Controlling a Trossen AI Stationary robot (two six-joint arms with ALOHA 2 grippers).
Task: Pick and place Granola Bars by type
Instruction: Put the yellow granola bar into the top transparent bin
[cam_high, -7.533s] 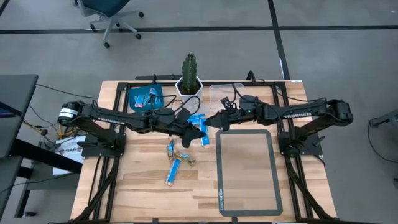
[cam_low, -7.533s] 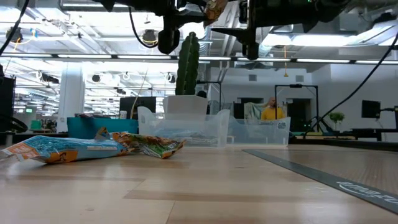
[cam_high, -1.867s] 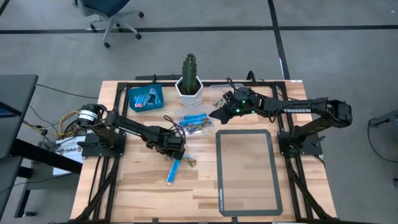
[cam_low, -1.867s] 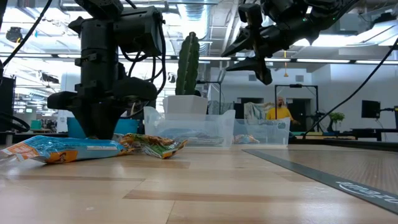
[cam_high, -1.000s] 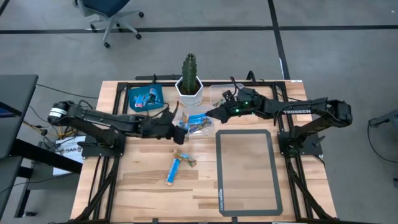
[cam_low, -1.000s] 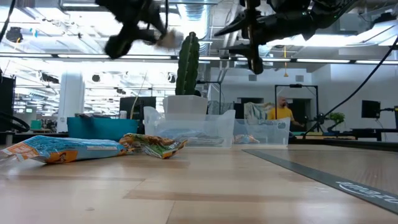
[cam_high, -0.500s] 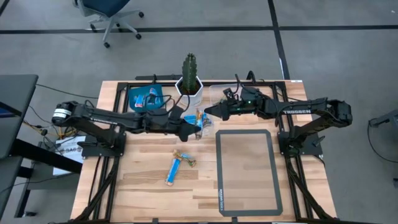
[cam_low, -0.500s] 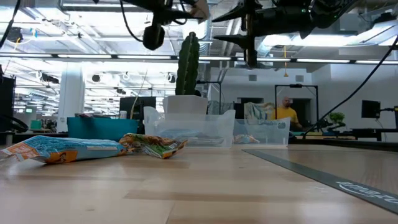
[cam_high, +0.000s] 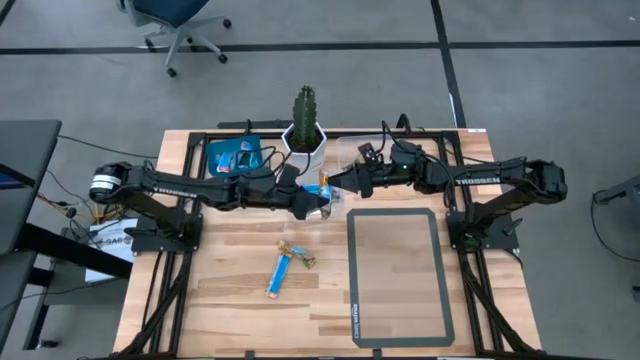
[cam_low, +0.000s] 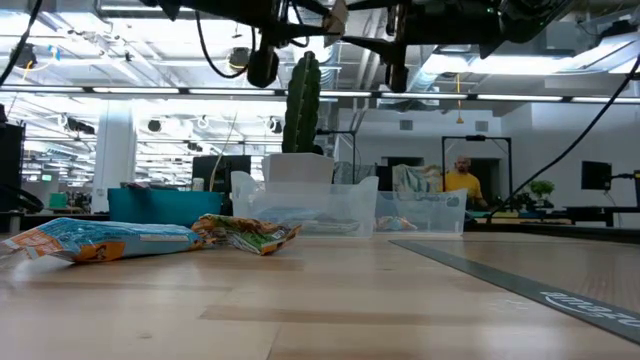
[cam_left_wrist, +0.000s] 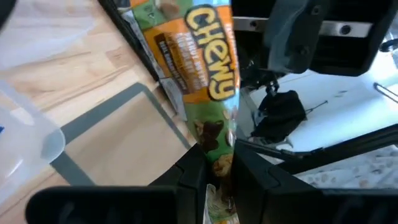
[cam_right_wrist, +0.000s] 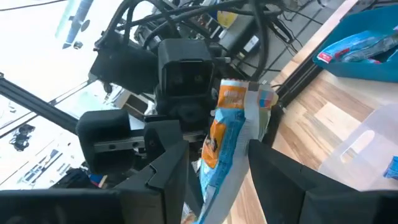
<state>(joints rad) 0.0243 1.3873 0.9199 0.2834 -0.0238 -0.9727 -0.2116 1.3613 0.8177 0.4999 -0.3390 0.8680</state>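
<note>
The danger sits right between my two arms: I am passing a bar (cam_left_wrist: 205, 68) from one to the other in mid-air over the middle of the table, and if my left gripper (cam_left_wrist: 217, 171) lets go before the right one has truly closed, the bar will drop back to the wood, perhaps among the two loose bars below, a light blue one (cam_high: 279, 273) at the front and a brown-gold one (cam_high: 296, 251) just behind it. The wrapper is slick and floppy, I judge, so a pinch on only its crimped end could also let it twist or slide out, and two sets of fingers this close could knock together if either arm drifts. My left jaws are narrow, clamped on the lower end of the green and orange wrapper, which stands up out of them. My right gripper (cam_right_wrist: 214, 162) faces it with jaws parted on either side of the same bar; one side shows a gap, so I judge it has no firm hold yet. Farther back stand the clear container (cam_high: 350, 148) and the blue tray (cam_high: 215, 150), which already has bars in it.
</note>
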